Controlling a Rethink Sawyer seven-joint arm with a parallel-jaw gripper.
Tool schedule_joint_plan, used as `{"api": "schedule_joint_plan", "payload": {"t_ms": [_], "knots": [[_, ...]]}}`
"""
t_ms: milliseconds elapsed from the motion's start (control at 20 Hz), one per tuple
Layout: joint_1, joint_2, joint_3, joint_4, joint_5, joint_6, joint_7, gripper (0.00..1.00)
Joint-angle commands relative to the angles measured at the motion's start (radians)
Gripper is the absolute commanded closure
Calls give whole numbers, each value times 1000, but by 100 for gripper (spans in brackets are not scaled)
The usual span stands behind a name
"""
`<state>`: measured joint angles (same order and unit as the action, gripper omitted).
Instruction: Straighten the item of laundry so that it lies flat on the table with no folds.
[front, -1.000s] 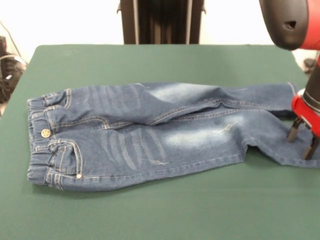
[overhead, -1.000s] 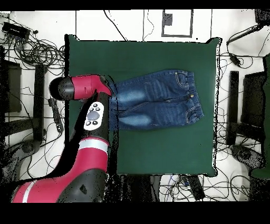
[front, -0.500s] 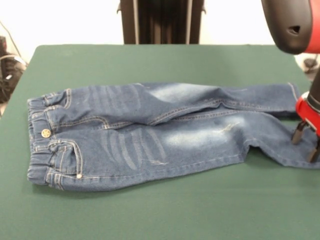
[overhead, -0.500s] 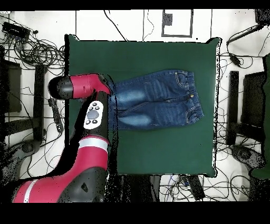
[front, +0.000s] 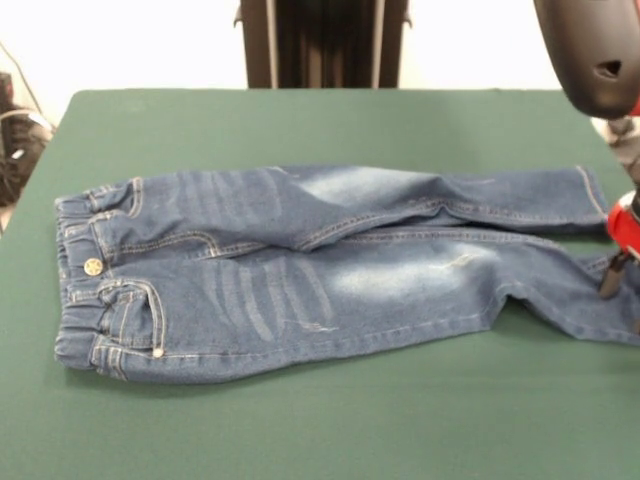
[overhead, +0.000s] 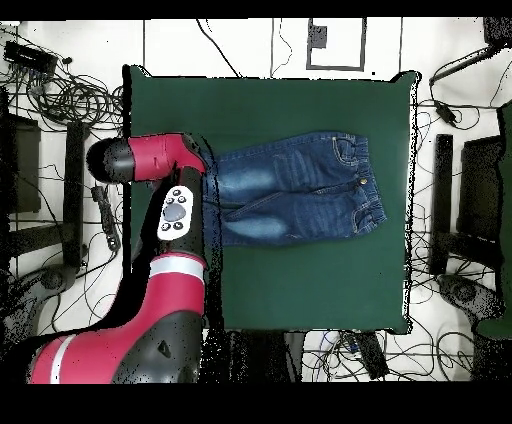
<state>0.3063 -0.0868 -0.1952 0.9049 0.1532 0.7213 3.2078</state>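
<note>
A: While the waistband sits out at nine o'clock, the jeans (front: 300, 270) stretch across the middle of the table (front: 300, 420) toward three o'clock, brass button (front: 91, 266) facing up.

B: And they're not flat. The upper leg rides over the lower one through the centre, with a long ridge along the overlap.

A: Over at three o'clock, the gripper (front: 622, 270) is right at the lower leg's hem, mostly cut off by the frame edge. One dark finger (front: 611, 276) shows against the denim; the tool is apart, not clamped on cloth.

B: So what's the risk?

A: If it only pinches one layer, a pull toward three o'clock likely drags the whole garment without separating the legs.

B: Or the hem slips free, and that ridge stays.
</note>
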Motion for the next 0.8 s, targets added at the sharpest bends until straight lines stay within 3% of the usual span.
{"api": "schedule_joint_plan", "payload": {"t_ms": [50, 350, 800], "knots": [[56, 133, 210, -38, 42, -81, -26, 0], [79, 153, 204, -81, 62, -58, 22, 0], [100, 143, 248, -68, 84, -59, 14, 0]]}}
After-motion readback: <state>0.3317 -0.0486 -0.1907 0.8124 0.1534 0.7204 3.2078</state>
